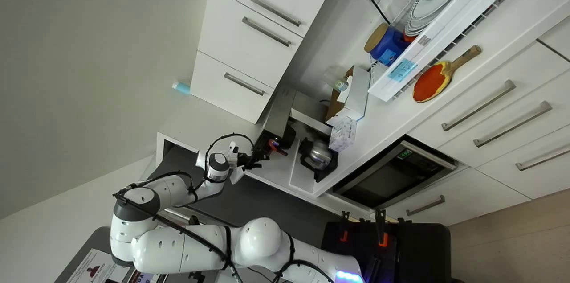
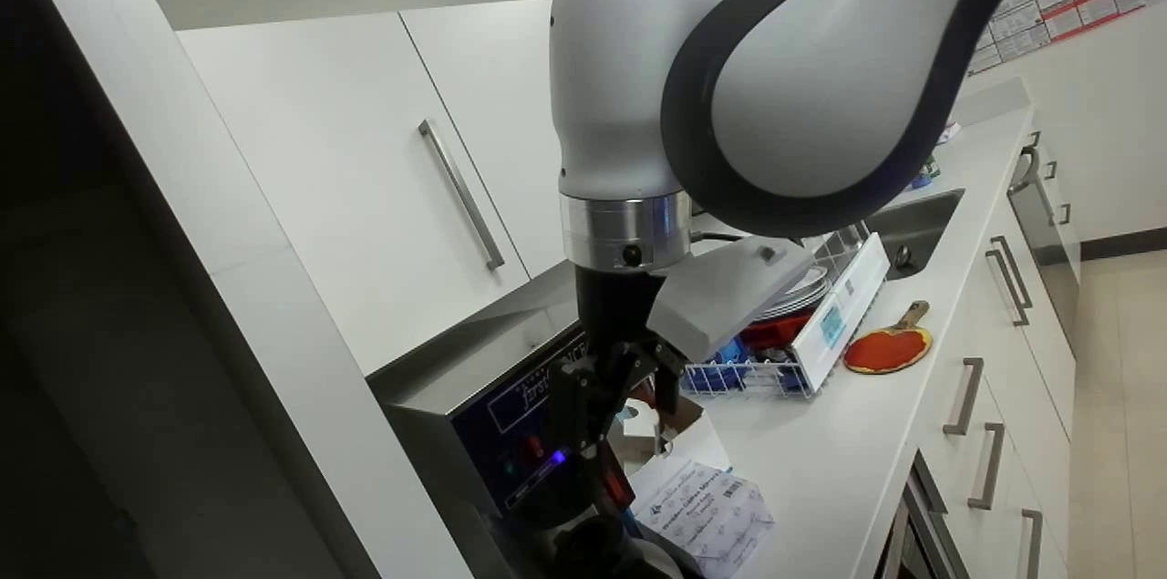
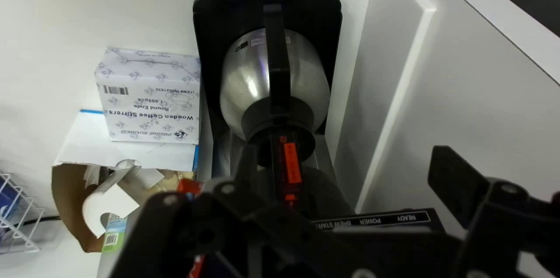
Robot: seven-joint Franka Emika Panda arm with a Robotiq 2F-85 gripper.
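Wrist view: we see the gripper [image 3: 344, 164] with fingers spread, coffee pot [image 3: 258, 79] at its eleven o'clock, stirrer box [image 3: 149, 103] at the pot's nine.

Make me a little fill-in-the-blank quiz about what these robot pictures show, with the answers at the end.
1. The box beside the pot is printed "Wooden Coffee ____".
2. The silver pot has a handle coloured ____.
3. On the panel, the word POWER sits between BREW START and ____.
4. The fingers hold nothing and, rather than shut, stand ____.

Missing words: Stirrers; black; READY; open.
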